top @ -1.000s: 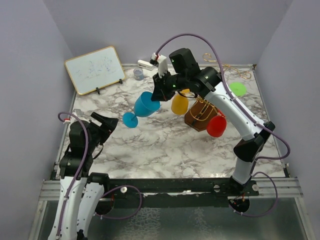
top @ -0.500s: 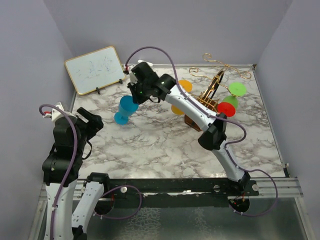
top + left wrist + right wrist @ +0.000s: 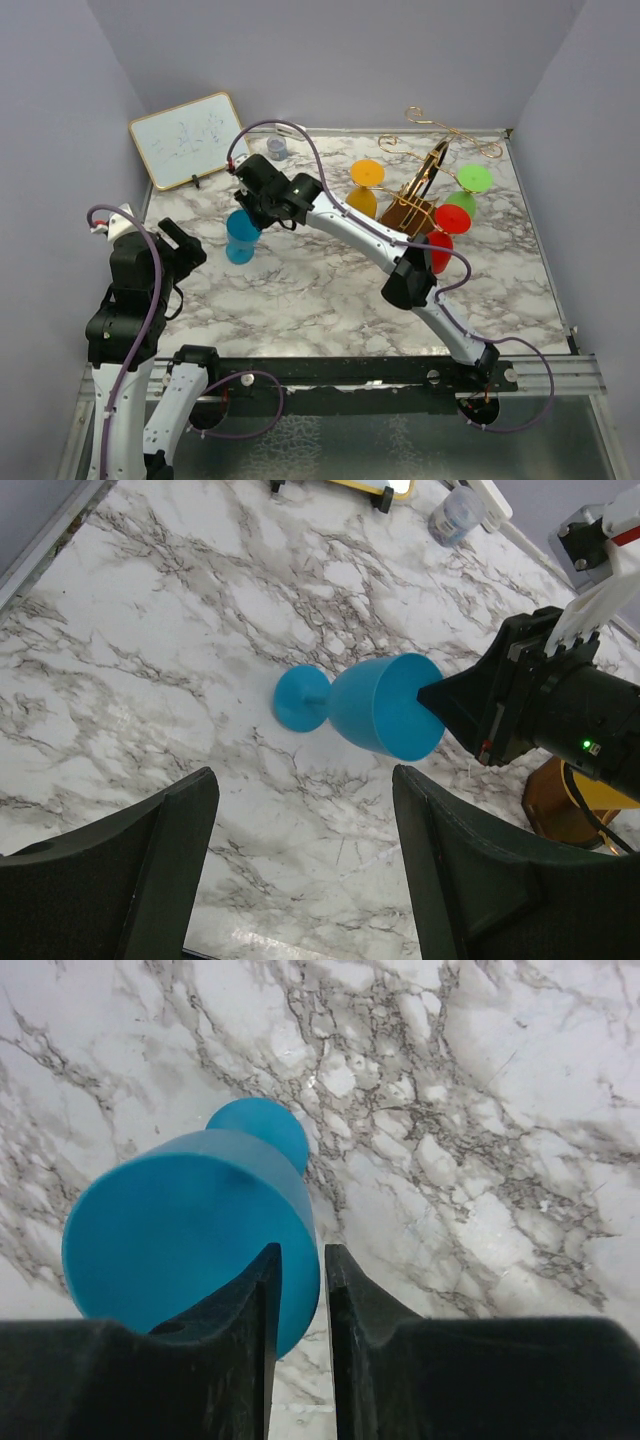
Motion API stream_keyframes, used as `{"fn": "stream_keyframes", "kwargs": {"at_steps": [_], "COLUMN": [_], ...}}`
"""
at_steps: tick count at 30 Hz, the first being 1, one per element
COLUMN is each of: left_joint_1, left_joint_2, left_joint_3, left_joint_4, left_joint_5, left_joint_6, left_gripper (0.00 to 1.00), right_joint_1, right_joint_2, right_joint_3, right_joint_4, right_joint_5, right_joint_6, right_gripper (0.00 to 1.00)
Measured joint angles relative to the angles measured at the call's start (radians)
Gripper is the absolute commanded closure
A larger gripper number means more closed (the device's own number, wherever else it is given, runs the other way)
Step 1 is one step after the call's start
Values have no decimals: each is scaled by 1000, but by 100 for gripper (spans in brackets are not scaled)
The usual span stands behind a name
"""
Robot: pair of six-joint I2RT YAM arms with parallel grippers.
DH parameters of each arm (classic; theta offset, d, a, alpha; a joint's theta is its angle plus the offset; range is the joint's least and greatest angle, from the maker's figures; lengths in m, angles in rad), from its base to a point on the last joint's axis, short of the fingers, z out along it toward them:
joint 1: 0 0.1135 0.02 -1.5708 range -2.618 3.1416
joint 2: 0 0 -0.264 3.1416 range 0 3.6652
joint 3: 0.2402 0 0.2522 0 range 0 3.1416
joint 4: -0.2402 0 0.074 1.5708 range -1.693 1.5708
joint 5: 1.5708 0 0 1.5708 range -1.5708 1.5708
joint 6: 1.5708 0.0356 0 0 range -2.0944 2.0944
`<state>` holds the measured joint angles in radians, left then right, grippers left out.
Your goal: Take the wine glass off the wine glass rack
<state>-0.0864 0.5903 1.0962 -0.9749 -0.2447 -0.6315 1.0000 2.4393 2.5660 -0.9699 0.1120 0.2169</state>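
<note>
The blue wine glass (image 3: 241,238) stands upright at the table's left middle, well away from the gold wire rack (image 3: 428,178) on its brown wooden base (image 3: 404,214). My right gripper (image 3: 252,208) is opening at the glass's rim, one finger inside the bowl and one outside, as the right wrist view shows the gripper (image 3: 302,1280) and glass (image 3: 180,1220). I cannot tell if the foot touches the marble. My left gripper (image 3: 300,880) is open and empty, just near of the glass (image 3: 380,705); it sits left of the glass in the top view (image 3: 185,250).
Orange (image 3: 365,185), green (image 3: 470,180) and red (image 3: 450,220) glasses hang on the rack. A whiteboard (image 3: 190,140) leans at the back left. A small grey cup (image 3: 277,147) stands at the back. The right arm stretches across the table's middle.
The right arm has swung left from the rack with the blue glass, turned it from tilted to upright and lowered it. The left arm has shifted slightly.
</note>
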Motion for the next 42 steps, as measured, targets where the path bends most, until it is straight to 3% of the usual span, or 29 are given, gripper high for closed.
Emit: {"fn": "stream_keyframes", "kwargs": {"at_steps": [4, 14, 17, 22, 26, 29, 32, 34, 42], "left_joint_1": [0, 0, 0, 0, -1, -1, -3, -3, -4], "left_joint_2": [-2, -8, -11, -9, 10, 53, 120, 174, 422], "left_joint_3": [-7, -14, -24, -32, -32, -32, -29, -16, 113], "left_joint_4": [-1, 5, 14, 51, 132, 227, 322, 370, 508], "left_joint_5": [0, 6, 18, 62, 155, 271, 396, 472, 714], "left_joint_6": [2, 2, 0, -1, 3, 0, -7, -11, -28], "left_gripper": [27, 27, 26, 26, 26, 27, 27, 27, 29], "right_joint_1": [-5, -7, -7, -7, -7, -27, -153, -308, -795], "right_joint_2": [0, -78, -165, -378, -586, -686, -724, -741, -978], "right_joint_3": [-9, -77, -103, -134, -245, -290, -270, -282, -603], "right_joint_4": [31, 81, 86, 114, 179, 202, 200, 200, 149], "right_joint_5": [4, 8, 16, 29, 14, 5, -76, -134, -279], "right_joint_6": [7, 14, 14, 13, -2, 5, 45, 82, 209], "right_gripper": [58, 55, 54, 37, 37, 45, 50, 50, 50]}}
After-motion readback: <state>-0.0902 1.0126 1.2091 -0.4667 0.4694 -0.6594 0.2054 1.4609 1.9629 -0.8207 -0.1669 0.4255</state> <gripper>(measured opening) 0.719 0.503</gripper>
